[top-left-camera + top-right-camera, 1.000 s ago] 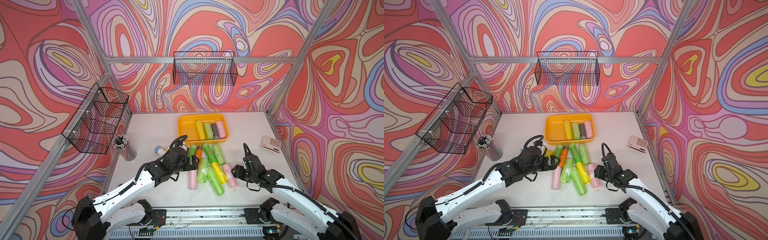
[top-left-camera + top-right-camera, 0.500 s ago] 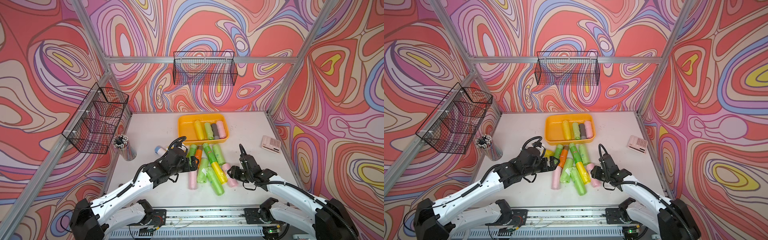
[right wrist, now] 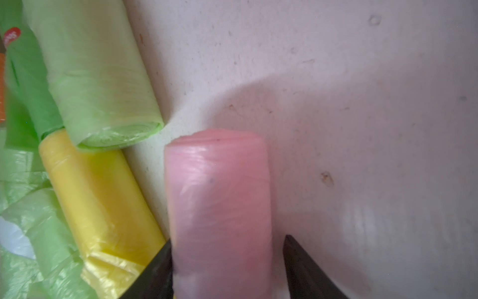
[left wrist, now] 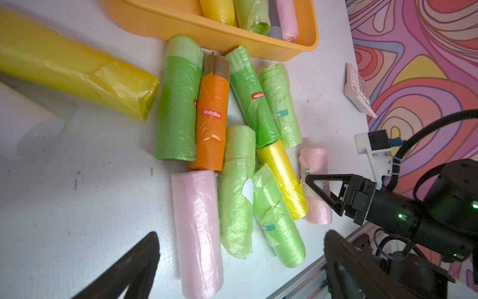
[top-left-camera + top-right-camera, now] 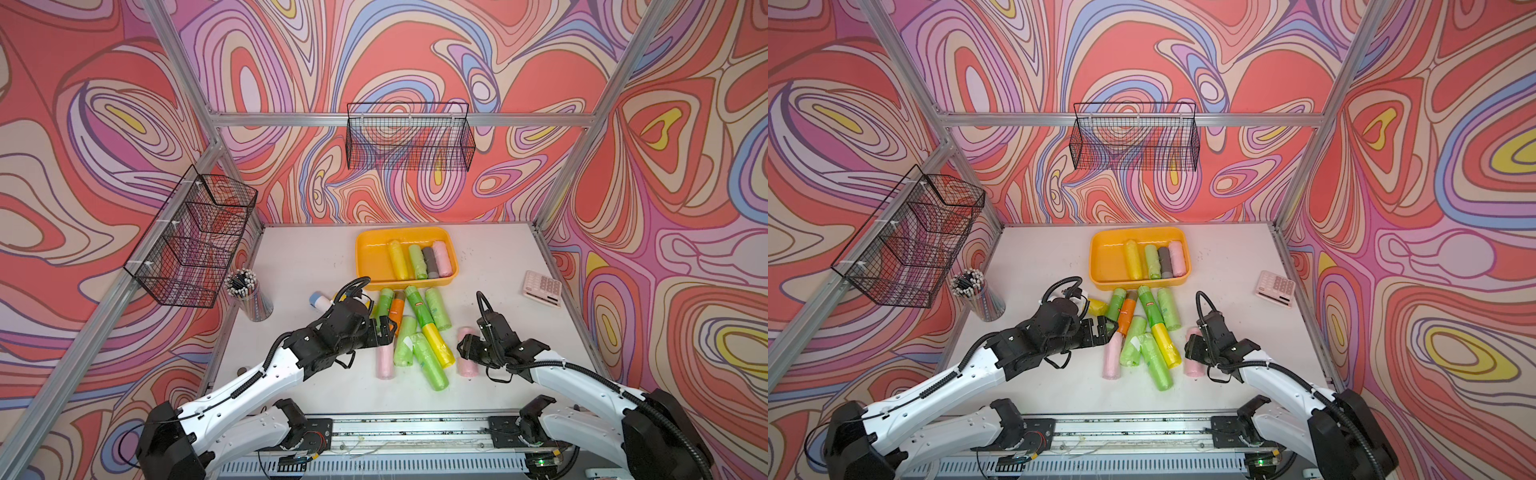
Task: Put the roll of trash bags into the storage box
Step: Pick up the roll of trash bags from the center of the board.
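The storage box (image 5: 372,259) is an orange-yellow tray at the back middle, with several rolls lying in it. In front of it lies a pile of green, yellow, orange and pink rolls of trash bags. My right gripper (image 3: 227,239) straddles the pink roll (image 3: 219,196) at the pile's right edge (image 5: 467,369). One finger touches that roll and the other stands a small gap away. My left gripper (image 4: 240,234) hangs wide open over the pile's left side, above another pink roll (image 4: 196,227), holding nothing.
A pink calculator (image 5: 542,286) lies at the right edge of the table. A cup of pencils (image 5: 249,295) stands at the left. Black wire baskets hang on the back wall (image 5: 409,137) and the left wall (image 5: 191,237). A blue-capped white roll (image 5: 319,300) lies behind my left wrist.
My right gripper has shifted a little toward the pile along the pink roll, and its jaws have widened slightly. The left arm has barely moved.
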{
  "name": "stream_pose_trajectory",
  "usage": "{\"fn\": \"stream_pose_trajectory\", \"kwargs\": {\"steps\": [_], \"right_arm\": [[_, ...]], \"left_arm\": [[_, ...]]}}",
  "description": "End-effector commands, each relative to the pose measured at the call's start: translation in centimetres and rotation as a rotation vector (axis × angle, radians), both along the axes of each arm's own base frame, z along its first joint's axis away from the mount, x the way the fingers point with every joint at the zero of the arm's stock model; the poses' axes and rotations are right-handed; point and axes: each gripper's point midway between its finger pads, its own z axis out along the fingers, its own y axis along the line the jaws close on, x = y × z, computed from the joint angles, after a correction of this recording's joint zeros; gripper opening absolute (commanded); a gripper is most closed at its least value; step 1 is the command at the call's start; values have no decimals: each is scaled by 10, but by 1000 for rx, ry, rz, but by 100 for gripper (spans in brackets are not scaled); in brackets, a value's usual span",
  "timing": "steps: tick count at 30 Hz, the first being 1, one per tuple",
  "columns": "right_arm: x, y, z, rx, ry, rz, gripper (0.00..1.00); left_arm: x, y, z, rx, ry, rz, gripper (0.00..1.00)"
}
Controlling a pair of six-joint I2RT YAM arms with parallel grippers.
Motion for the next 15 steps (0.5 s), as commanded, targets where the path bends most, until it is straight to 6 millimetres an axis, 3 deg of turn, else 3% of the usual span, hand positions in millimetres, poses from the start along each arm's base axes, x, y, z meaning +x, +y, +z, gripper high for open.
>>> {"fn": "stream_pose_trajectory", "kwargs": {"steps": [1,10,15], "right_arm": [[-4,-11,-12,-58,38,-37,64],[3,-16,-15,-108,46,-52,64],[3,-17,-23,-125,69,-61,53]], "left_arm": [[-4,2,-4,-17,9,11,100],[-5,5,-9,-47,-10,24,100],[-5,-6,-1,-98,-21,-12,100]]}}
